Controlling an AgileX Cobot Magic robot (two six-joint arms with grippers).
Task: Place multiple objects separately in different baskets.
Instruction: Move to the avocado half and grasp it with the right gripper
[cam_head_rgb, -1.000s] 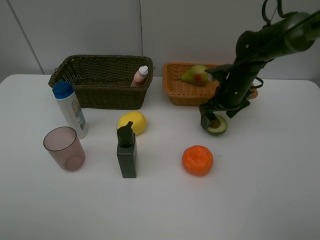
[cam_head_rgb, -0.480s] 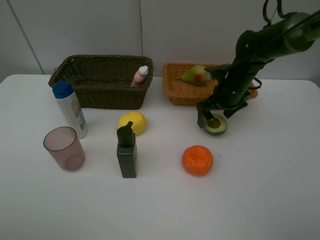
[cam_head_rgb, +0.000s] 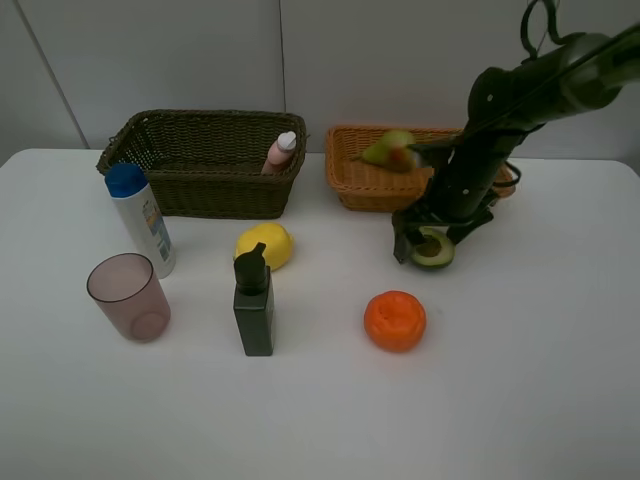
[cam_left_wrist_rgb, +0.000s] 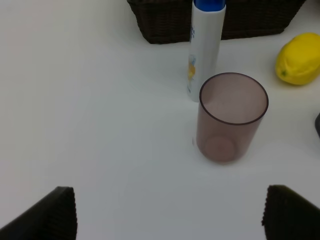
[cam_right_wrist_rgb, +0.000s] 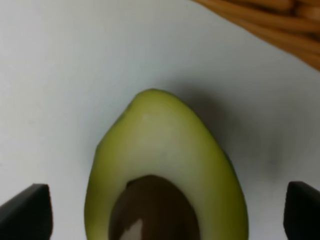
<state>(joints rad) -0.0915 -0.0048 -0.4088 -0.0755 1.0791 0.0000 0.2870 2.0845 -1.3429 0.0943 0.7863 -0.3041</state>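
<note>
Positioning for the pick, my right gripper (cam_head_rgb: 425, 242) hangs directly over the avocado half (cam_head_rgb: 436, 251), jaws spread wide and grasping nothing, one fingertip on either side of the fruit. The avocado half lies cut face up on the table (cam_head_rgb: 520, 380), toward its far right edge, just in front of the tan basket (cam_head_rgb: 362, 188) and apart from it. Key relation: in the right wrist view the fruit's long axis runs square to the line between my two fingertips, narrow end toward the basket wall, so closing would bear on the short width. I judge that a straight descent is all that is wanted, with no turn of the wrist. This arm is the nearer one by far. My left gripper (cam_left_wrist_rgb: 170, 217) is likewise released and empty, over the left side of the table, facing the cup (cam_left_wrist_rgb: 232, 117) and the white bottle (cam_left_wrist_rgb: 206, 50). Surfaces: the cut face is smooth and pale green, with a brown pit set in the broad end; the rind is dark and the underside looks rounded, so the fruit may rock or slip under the pads. The tan basket is shallow woven wicker and holds a pear (cam_head_rgb: 390, 150); the deeper dark basket (cam_head_rgb: 200, 165) holds a pink bottle (cam_head_rgb: 282, 152).
</note>
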